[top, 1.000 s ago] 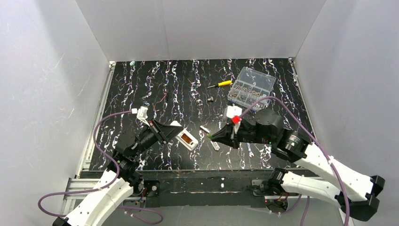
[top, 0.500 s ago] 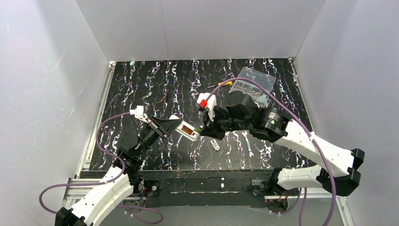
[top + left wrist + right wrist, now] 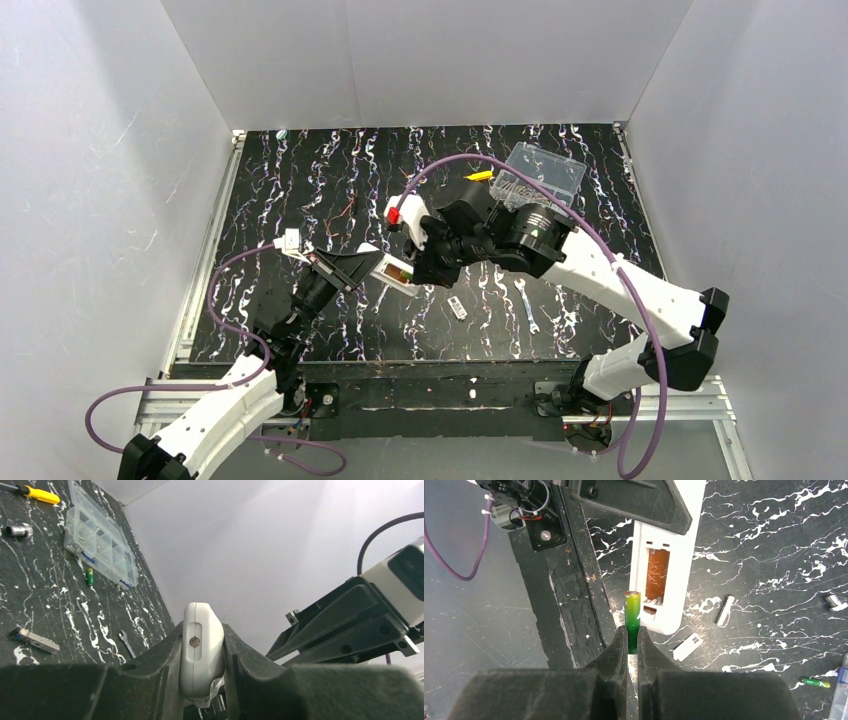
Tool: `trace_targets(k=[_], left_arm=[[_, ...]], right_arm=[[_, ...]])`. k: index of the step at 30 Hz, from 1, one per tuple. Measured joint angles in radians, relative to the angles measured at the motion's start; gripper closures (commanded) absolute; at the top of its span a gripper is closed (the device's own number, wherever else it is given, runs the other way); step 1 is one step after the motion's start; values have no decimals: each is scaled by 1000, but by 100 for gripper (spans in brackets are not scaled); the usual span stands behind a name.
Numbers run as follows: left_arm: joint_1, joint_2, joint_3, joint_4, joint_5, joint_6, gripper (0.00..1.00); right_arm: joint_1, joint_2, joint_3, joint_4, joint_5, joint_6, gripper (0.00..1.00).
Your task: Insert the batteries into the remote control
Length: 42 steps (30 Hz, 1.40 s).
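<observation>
My left gripper (image 3: 362,268) is shut on the white remote control (image 3: 398,277) and holds it off the mat, back side up. In the right wrist view the remote control (image 3: 661,575) shows an open orange-brown battery bay. My right gripper (image 3: 632,637) is shut on a slim green battery (image 3: 632,612), whose tip sits just beside the near end of the remote. In the left wrist view the remote's end (image 3: 201,645) is clamped between the jaws. A second green battery (image 3: 815,682) lies on the mat by the organizer box.
A clear organizer box (image 3: 540,178) and a yellow screwdriver (image 3: 480,176) sit at the back right. A small wrench (image 3: 527,306) and the flat white cover piece (image 3: 457,307) lie near the front. A white-silver stick (image 3: 724,610) lies right of the remote.
My right gripper has moved a little left and forward with the green battery, from just right of the remote up to it. My left gripper has shifted the remote slightly back.
</observation>
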Motion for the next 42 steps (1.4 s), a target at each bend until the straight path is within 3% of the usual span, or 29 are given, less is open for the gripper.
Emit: trace_targets(k=[42], left_arm=[[0, -15, -19, 8, -38, -54, 100]], right_arm=[[0, 209, 154, -80, 18, -23, 99]])
